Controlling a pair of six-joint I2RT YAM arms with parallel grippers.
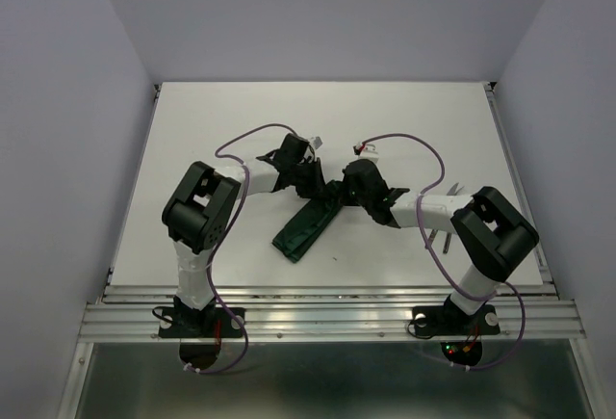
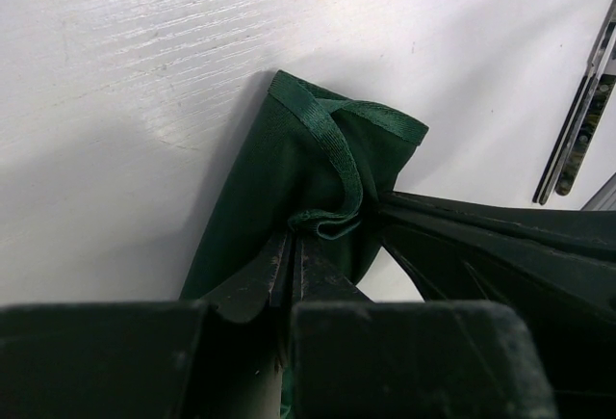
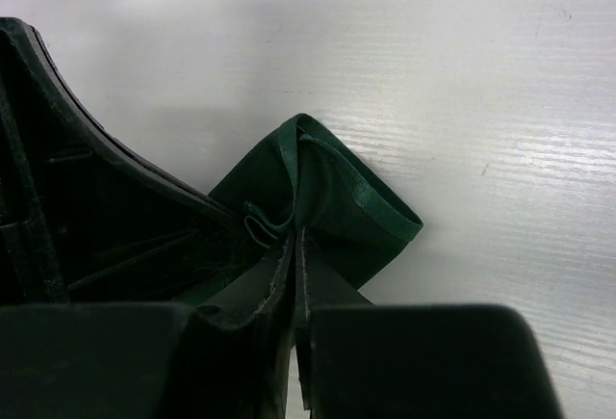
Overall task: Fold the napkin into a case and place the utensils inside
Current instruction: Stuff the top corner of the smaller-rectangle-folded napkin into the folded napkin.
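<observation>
Folds of dark green cloth made the napkin [image 1: 306,226] a long narrow strip. It lay slantwise near the middle of the white table [image 1: 241,111], one end toward the near left and the other toward the far right. Both arms met at that far right end. The left gripper [image 2: 296,238] was closed on the cloth, pinching a gathered bit of hem where the stitched edge curled over. The right gripper [image 3: 296,244] was likewise closed on the same end from the other side, with a small loop of hem bunched at its tips. The pinched end was puckered; whether it cleared the table could not be told. The utensils [image 2: 577,140] lay side by side on the table off to the right, well apart from the napkin and close by the right arm
</observation>
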